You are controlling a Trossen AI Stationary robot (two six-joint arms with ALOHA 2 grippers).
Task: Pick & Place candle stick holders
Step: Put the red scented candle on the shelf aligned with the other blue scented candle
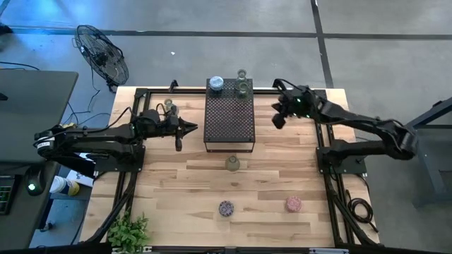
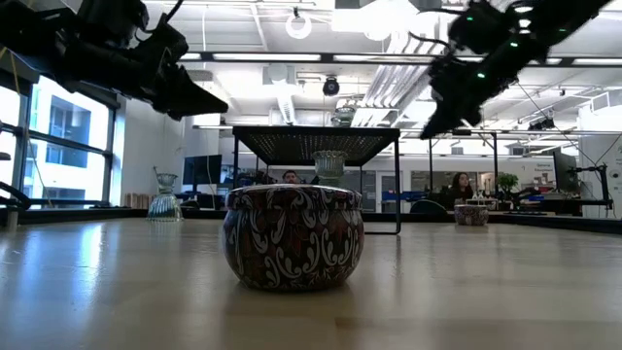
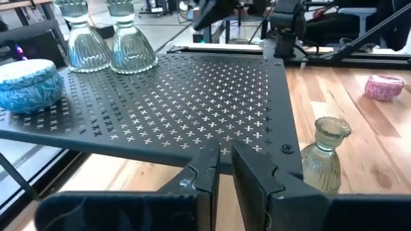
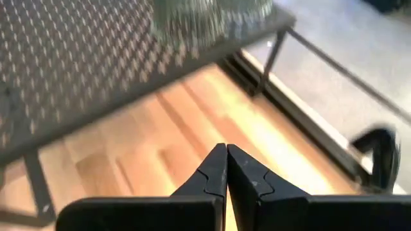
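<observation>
The black perforated stand [image 1: 229,120] is at the table's far middle. At its far end stand a blue cup [image 1: 216,84] and two clear glass holders [image 1: 244,88], which also show in the left wrist view [image 3: 131,42]. A clear-greenish holder [image 1: 232,164] stands on the table just near of the stand. A purple patterned cup [image 1: 226,208] and a pink one [image 1: 293,204] stand toward the near edge. Another glass holder [image 1: 168,106] stands at the far left. My left gripper [image 1: 192,128] is beside the stand's left side, a narrow gap between its fingers [image 3: 225,168], empty. My right gripper [image 1: 277,120] hovers right of the stand, shut and empty [image 4: 226,154].
Black frame rails run along the table's left, right and far edges [image 1: 325,141]. A green plant [image 1: 129,231] sits at the near left corner. A fan [image 1: 102,53] stands on the floor beyond the table. Bare wood lies between the stand and the near cups.
</observation>
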